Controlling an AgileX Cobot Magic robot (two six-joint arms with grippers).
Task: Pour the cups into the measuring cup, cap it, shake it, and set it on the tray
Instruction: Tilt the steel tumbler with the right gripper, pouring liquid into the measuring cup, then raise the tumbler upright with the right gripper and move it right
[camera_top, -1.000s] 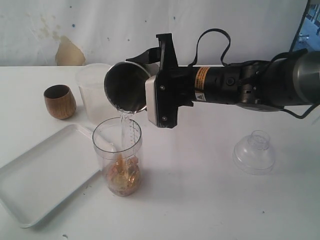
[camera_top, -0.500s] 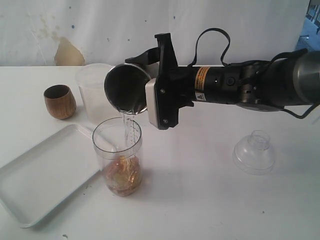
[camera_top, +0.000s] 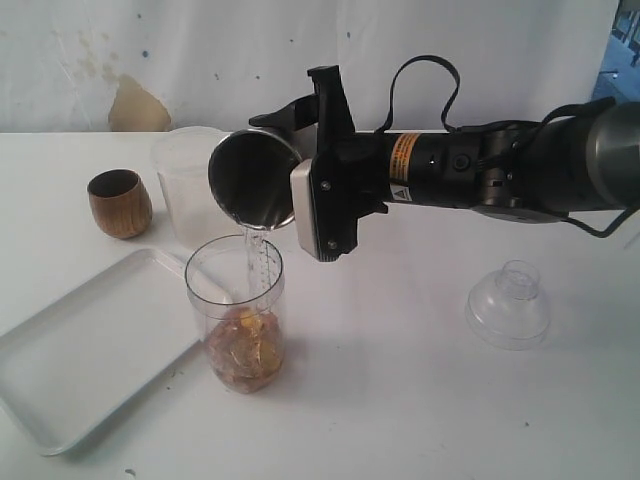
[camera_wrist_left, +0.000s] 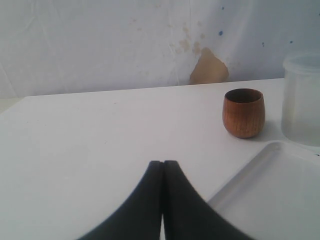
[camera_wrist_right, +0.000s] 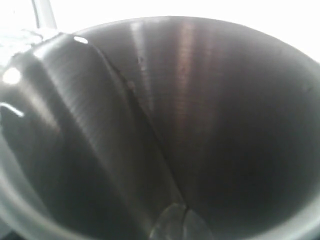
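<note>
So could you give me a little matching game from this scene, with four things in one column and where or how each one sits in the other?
Things:
1. wooden cup
2. steel tumbler
3. measuring cup
4. clear dome lid

States:
A. tilted in mid-air, clear liquid streaming out
B. sitting alone at the right of the exterior view
C. upright at the far left, beyond the tray
D. upright beside the tray, amber contents at the bottom

Pairs: 1-C, 2-A, 3-D, 4-B
</note>
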